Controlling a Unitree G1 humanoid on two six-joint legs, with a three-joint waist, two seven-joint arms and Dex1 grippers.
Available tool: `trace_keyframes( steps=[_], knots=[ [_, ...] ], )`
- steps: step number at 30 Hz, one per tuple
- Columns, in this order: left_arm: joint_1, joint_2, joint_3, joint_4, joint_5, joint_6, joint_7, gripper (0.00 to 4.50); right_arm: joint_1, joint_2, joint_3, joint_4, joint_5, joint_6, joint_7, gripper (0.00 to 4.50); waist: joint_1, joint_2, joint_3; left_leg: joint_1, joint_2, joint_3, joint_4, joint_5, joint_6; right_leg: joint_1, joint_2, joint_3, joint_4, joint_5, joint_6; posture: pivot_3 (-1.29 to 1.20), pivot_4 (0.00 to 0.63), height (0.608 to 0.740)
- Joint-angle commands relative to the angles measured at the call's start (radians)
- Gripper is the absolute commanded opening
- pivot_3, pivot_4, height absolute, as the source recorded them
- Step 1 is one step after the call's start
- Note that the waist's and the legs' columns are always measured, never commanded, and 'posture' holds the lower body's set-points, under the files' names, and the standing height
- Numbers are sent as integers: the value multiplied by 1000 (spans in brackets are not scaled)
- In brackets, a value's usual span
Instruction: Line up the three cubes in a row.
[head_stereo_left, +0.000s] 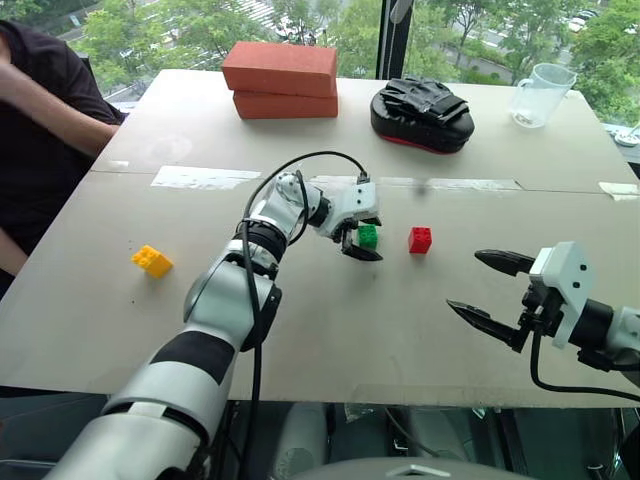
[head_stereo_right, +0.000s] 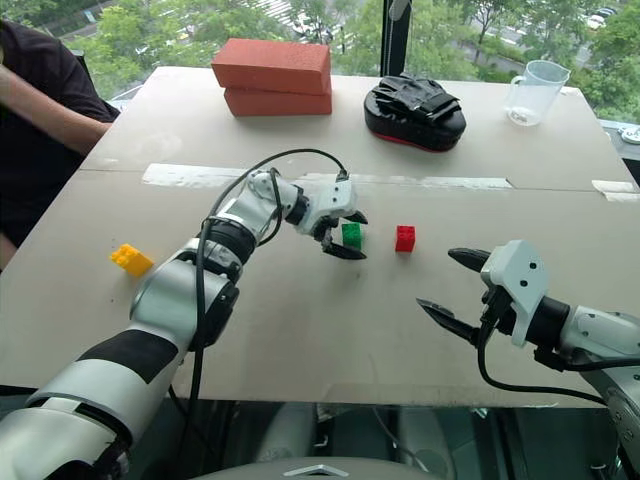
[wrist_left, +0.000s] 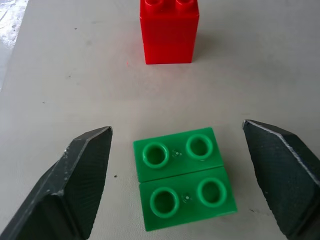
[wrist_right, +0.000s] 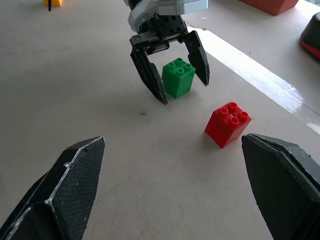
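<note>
The green cube (head_stereo_left: 368, 236) stands upright on the table just left of the red cube (head_stereo_left: 420, 240), a small gap between them. My left gripper (head_stereo_left: 358, 240) is open around the green cube, its fingers (wrist_left: 82, 175) apart from the cube's sides. Seen from the left wrist, the green cube (wrist_left: 184, 177) lies between the jaws and the red cube (wrist_left: 169, 31) beyond. The yellow cube (head_stereo_left: 151, 261) sits alone far to the left. My right gripper (head_stereo_left: 490, 290) hovers open and empty near the front right edge. From the right wrist, the left gripper (wrist_right: 170, 67) straddles the green cube (wrist_right: 178, 77).
Two large red-orange bricks (head_stereo_left: 281, 80) are stacked at the back of the table. A black padded mitt (head_stereo_left: 422, 114) and a clear plastic jug (head_stereo_left: 541, 95) stand at the back right. A person's arm (head_stereo_left: 50, 100) rests at the far left edge.
</note>
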Motion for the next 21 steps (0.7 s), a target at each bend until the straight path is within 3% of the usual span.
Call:
trace_keyframes(
  steps=[1,6,11,14,17,21],
  knots=[
    [-30,32,54,-70,-50,13,-31,3997,-3,-4,-32,-23,7,-24,-2,4500,0,0,0,0,0,0,0,0,0,0,0,0,0,0,0,0,150,737],
    [12,141,160,-297,-186,165,-129,3997,-37,5,-5,-17,23,-36,2,4500,-5,0,0,1,1,0,0,1,-2,0,0,0,1,0,0,0,150,737],
    [177,330,335,-734,-356,655,-26,3997,-95,19,38,0,47,-58,26,4500,-23,1,-1,2,5,0,0,2,-4,0,1,1,2,0,0,0,150,737],
    [354,480,541,-975,-408,965,172,3997,-177,43,81,32,80,-77,54,4500,-54,1,-1,3,6,-1,1,2,-4,0,1,3,4,0,0,0,150,737],
    [596,569,725,-1147,-367,1118,366,3997,-233,52,146,81,71,-100,104,4500,-55,1,-1,6,6,-3,-1,2,-4,0,0,6,6,0,0,0,150,737],
    [878,628,865,-1308,-382,1196,437,3997,-283,61,207,161,47,-140,165,4500,-25,-1,-1,6,5,-4,0,2,-4,0,-1,5,7,0,0,0,150,737]
  ],
)
